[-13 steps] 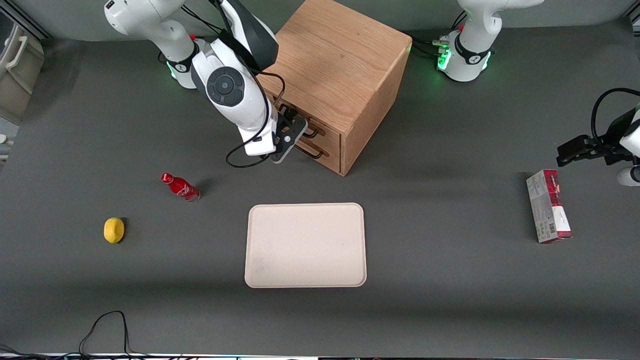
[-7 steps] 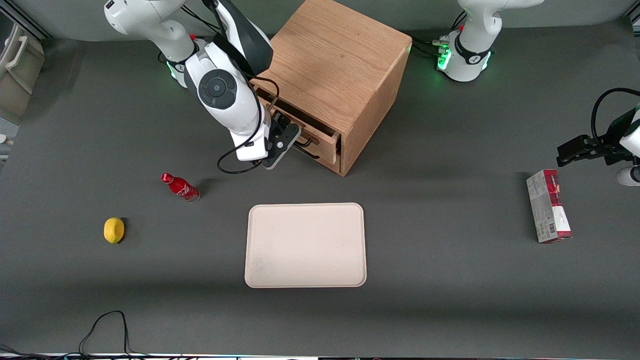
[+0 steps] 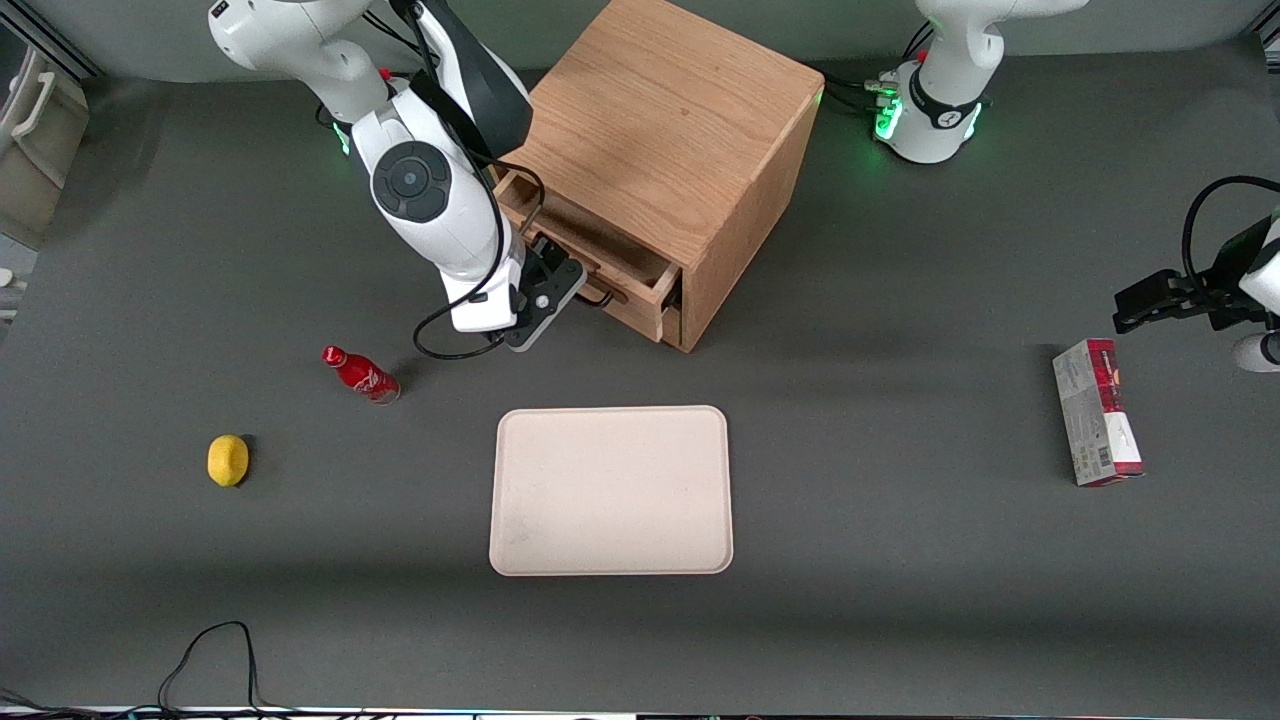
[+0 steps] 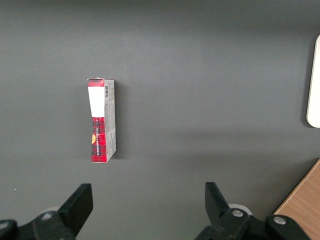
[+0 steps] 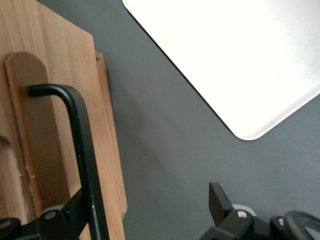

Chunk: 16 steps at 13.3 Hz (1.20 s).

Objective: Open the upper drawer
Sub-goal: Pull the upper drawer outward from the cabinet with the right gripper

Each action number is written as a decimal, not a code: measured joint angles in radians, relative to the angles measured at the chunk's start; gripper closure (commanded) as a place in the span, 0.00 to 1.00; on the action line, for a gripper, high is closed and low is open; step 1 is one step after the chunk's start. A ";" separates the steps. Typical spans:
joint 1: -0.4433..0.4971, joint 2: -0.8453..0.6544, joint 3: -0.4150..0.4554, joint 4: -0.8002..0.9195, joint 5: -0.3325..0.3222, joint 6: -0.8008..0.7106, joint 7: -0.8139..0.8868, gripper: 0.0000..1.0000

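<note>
The wooden cube cabinet (image 3: 670, 110) stands on the grey table. Its upper drawer (image 3: 600, 262) is pulled partly out toward the working arm's end of the table, and its inside shows. The lower drawer beneath it is mostly covered. My gripper (image 3: 562, 292) is right in front of the upper drawer's front, at its black wire handle (image 3: 598, 297). In the right wrist view my gripper (image 5: 148, 195) is open. One finger (image 5: 75, 205) sits between the handle (image 5: 82, 150) and the oak drawer front (image 5: 55, 60). The other finger (image 5: 218, 197) hangs free over the table.
A cream tray (image 3: 610, 490) lies nearer the front camera than the cabinet and also shows in the right wrist view (image 5: 235, 55). A red bottle (image 3: 362, 374) and a lemon (image 3: 228, 460) lie toward the working arm's end. A red-and-white box (image 3: 1097, 410) lies toward the parked arm's end.
The upper drawer was closed one second ago and now stands partly out. My gripper and arm have moved away from the cabinet toward the working arm's end, with the handle.
</note>
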<state>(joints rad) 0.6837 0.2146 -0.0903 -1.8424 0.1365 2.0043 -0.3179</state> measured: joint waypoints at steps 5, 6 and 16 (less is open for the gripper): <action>-0.012 0.014 -0.023 0.022 -0.039 0.003 -0.012 0.00; -0.023 0.021 -0.023 0.031 -0.039 0.003 -0.024 0.00; -0.122 0.102 -0.024 0.133 -0.040 0.003 -0.124 0.00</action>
<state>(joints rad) 0.5617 0.3166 -0.1147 -1.7097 0.0969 2.0070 -0.4420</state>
